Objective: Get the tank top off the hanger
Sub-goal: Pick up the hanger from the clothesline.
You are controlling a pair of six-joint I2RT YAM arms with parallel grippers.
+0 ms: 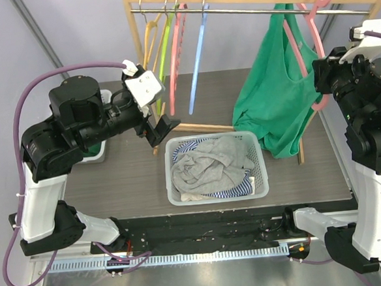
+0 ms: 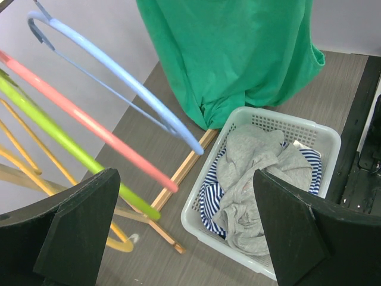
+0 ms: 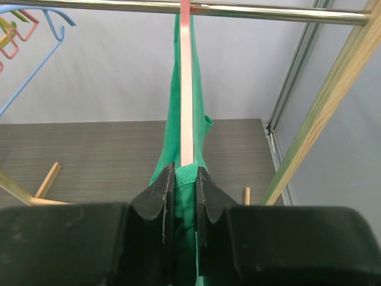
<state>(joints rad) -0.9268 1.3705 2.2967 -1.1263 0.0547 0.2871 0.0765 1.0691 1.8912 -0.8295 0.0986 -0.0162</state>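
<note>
The tank top [image 1: 276, 101] is hanging at 2 o'clock from the basket [image 1: 217, 192], on a pink hanger [image 1: 296, 44] hooked at the right end of the rail [image 1: 233, 10]. It is a plain bright green, its straps are gathering into a narrow neck up at the hanger, and its body is sagging in loose folds. The hem is hanging above the table [image 1: 134, 179] beside the rack's foot, near the basket's 1 o'clock corner.

The right gripper [image 1: 318, 85] is reaching in from 3 o'clock. In its wrist view the right gripper [image 3: 185, 196] is pinching green cloth, with the hanger's pink bar rising from between the fingers at 12 o'clock. Whether the jaws are also touching the bar, I cannot tell.

The left gripper [image 1: 162, 126] is hovering at 10 o'clock from the basket, jaws spread wide and holding nothing. Spare hangers [image 1: 171, 46] are dangling at 11 o'clock on the rail.
</note>
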